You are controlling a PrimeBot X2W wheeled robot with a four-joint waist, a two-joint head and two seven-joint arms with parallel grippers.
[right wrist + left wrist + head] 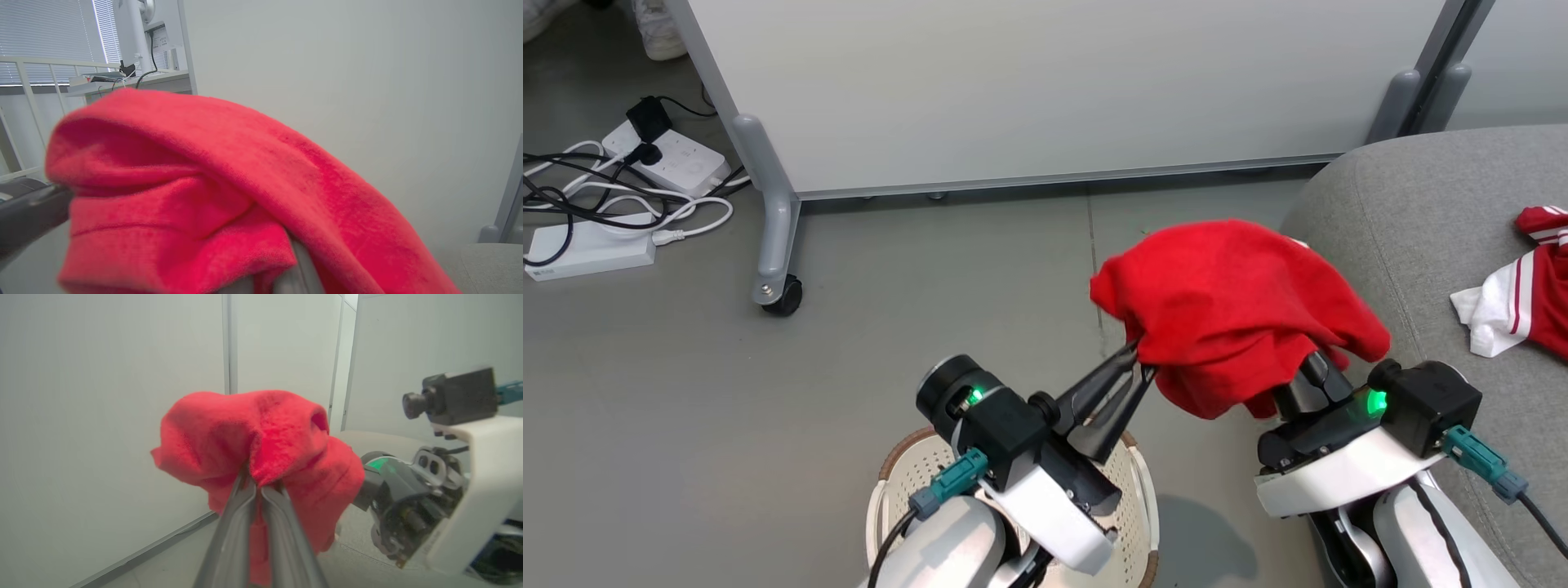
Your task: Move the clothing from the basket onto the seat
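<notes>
seat (1405, 212): grey cushion with a rounded edge filling the right side of the head view. It is the drop-off place, which explains why the load hangs close to it.
basket (894, 465): cream, perforated and brown-rimmed, at bottom centre, partly under the left forearm (956, 539).
held garment (1233, 310): bright red, soft, bunched into a lump right of centre. It hangs in the air over the floor (931, 327), just beside the seat's edge — raised well clear of the basket rim, I judge, so no cloth trails or snags.
other garment (1535, 286): red with white striped trim, crumpled on the seat at the right margin, so its move looks done.
left hand (1137, 366): closed, pinching a fold at the lump's lower left.
right hand (1315, 380): closed, tips buried under the cloth's lower right — whether they nip fabric is hidden.
</notes>
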